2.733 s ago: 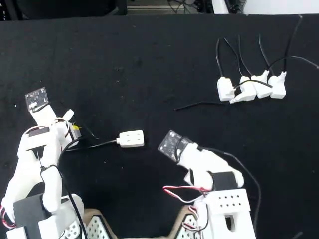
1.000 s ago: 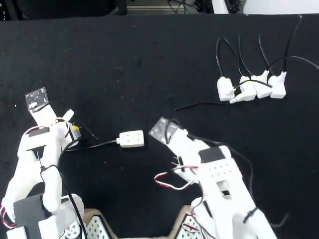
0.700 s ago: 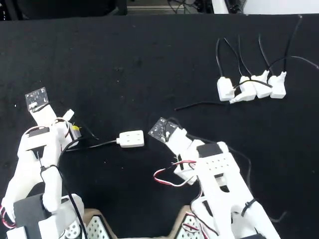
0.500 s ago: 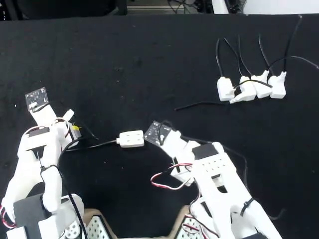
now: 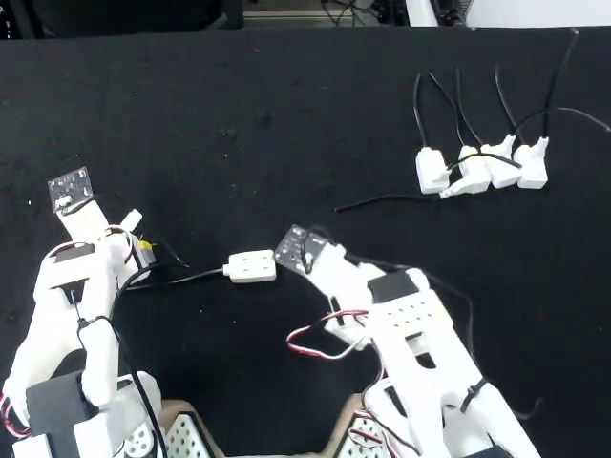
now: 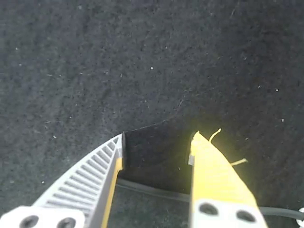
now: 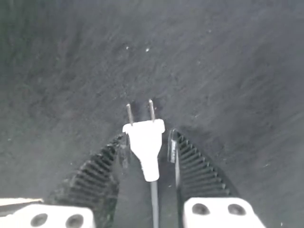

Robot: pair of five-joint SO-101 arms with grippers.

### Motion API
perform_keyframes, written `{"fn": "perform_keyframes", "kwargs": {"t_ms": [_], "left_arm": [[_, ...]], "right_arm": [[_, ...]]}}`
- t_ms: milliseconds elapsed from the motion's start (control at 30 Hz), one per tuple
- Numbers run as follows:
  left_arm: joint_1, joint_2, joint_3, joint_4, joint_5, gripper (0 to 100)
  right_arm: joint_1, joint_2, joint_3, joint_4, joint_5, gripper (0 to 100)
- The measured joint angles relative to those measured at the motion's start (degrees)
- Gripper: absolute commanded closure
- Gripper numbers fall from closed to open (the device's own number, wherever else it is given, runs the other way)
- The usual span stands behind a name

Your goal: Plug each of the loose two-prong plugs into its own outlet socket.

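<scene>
White plug (image 7: 144, 146) loose between right fingers (image 7: 148, 138), prongs fwd; outlet socket (image 5: 251, 266) nr.

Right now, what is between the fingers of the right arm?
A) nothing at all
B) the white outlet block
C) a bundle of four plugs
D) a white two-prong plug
D: in the right wrist view, the white two-prong plug sits between the right fingers, with its prongs pointing away from the wrist.
</scene>
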Motion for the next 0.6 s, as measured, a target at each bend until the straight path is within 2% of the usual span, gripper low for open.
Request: {"fn": "perform_keyframes", "kwargs": {"t_ms": [200, 333, 600], "left_arm": [[0.00, 0.00, 0.00, 0.00, 0.00, 78], [0.00, 0.00, 0.00, 0.00, 0.00, 78], [0.00, 0.00, 0.00, 0.00, 0.00, 78]], "right_arm": [[4.04, 0.44, 0.53, -5.89, 0.35, 87.1], [7.47, 0.44, 0.53, -6.59, 3.78, 87.1], [8.26, 0.44, 2.81, -6.68, 4.84, 87.1]]}}
